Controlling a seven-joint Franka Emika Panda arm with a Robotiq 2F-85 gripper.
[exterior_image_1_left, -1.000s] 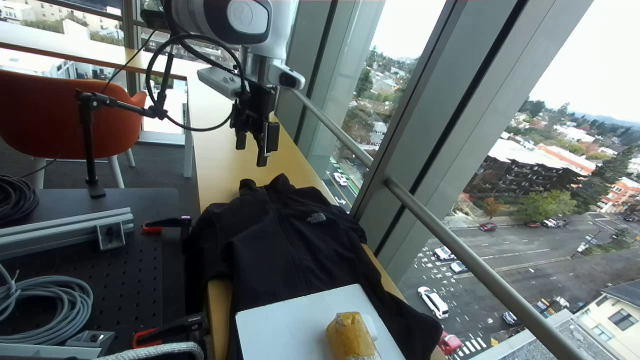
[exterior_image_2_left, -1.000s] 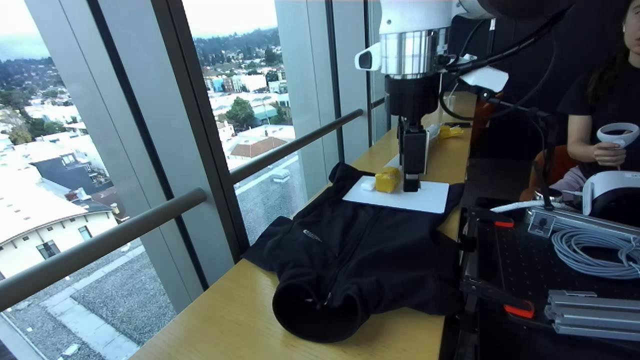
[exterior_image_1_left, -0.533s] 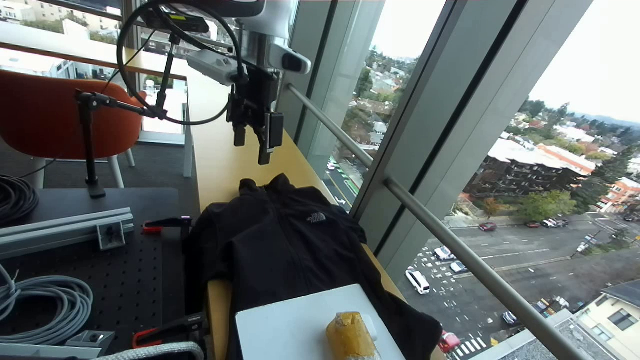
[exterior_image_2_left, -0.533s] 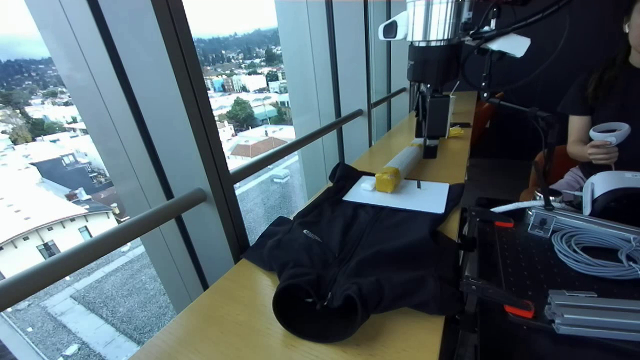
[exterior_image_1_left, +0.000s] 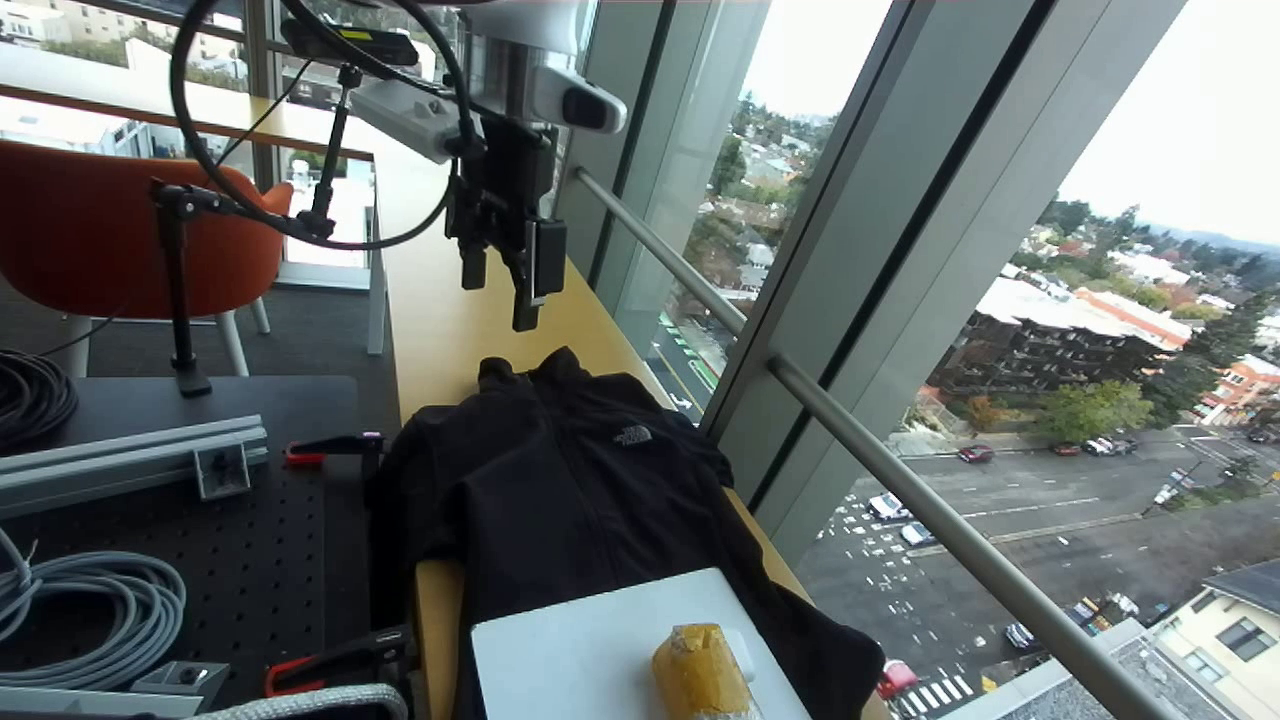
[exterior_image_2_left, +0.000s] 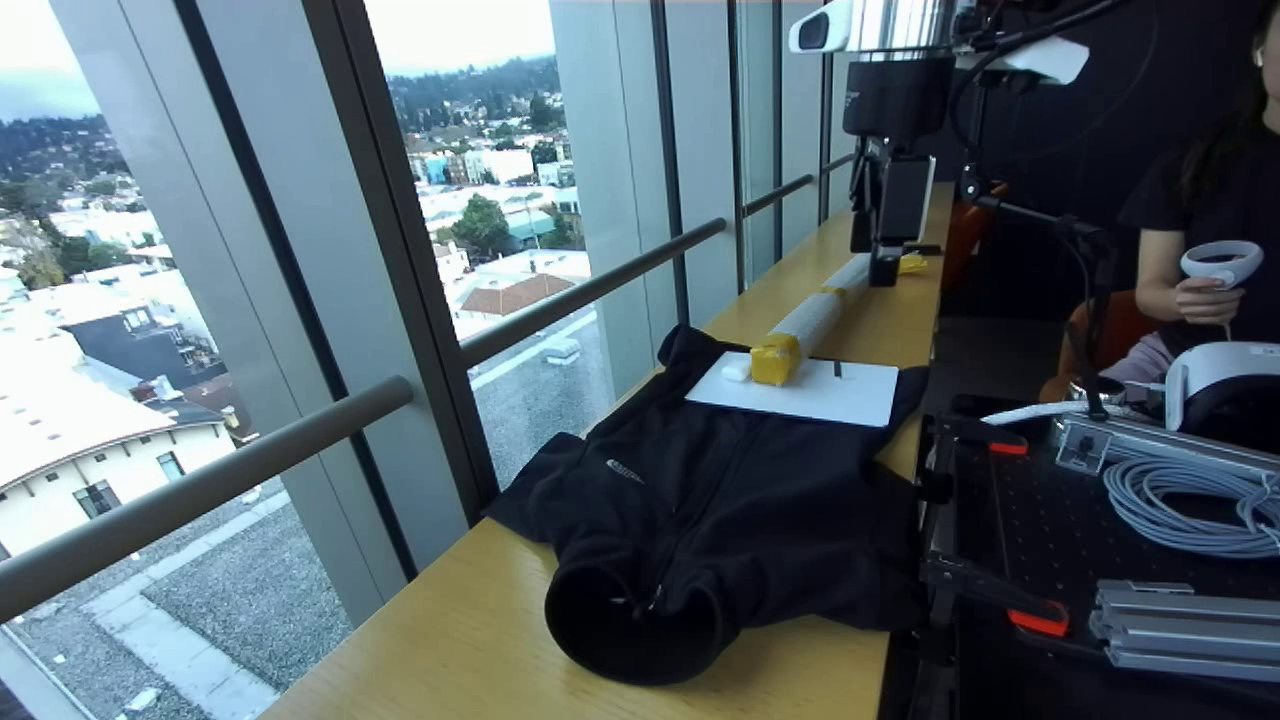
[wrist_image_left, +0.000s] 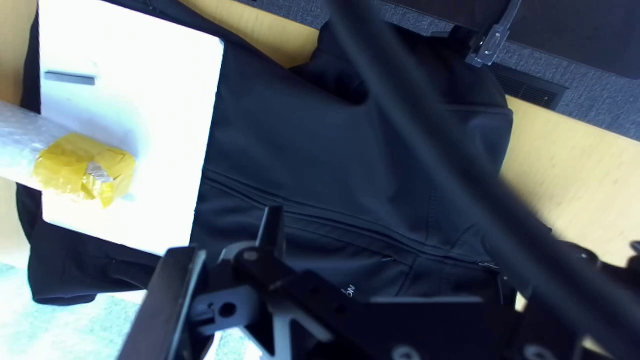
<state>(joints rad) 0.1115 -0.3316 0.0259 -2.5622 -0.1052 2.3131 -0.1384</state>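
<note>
My gripper (exterior_image_1_left: 499, 305) is open and empty, pointing down above the wooden counter (exterior_image_1_left: 450, 340), beyond the jacket's collar in this exterior view. It also shows in an exterior view (exterior_image_2_left: 876, 265). In the wrist view one finger stands over the jacket; a blurred cable crosses the picture. The black jacket (exterior_image_1_left: 560, 480) lies spread on the counter, also in view here (exterior_image_2_left: 740, 500) and in the wrist view (wrist_image_left: 300, 145). A white board (exterior_image_2_left: 850, 395) lies on its lower part. A bubble-wrapped roll with yellow tape (exterior_image_2_left: 776, 360) rests over the board, beside a small white block (exterior_image_2_left: 736, 371) and a dark strip (exterior_image_2_left: 838, 369).
A metal railing (exterior_image_2_left: 600, 285) and windows run along the counter. A dark perforated table (exterior_image_1_left: 250, 540) carries coiled grey cable (exterior_image_1_left: 120, 610), aluminium profile (exterior_image_1_left: 130, 460) and clamps. A camera arm (exterior_image_1_left: 250, 210) stands there. A person holds a white controller (exterior_image_2_left: 1222, 262).
In an exterior view my gripper has moved up and to the right, uncovering the roll and the dark strip. The fingers stay apart. Jacket and board have not moved.
</note>
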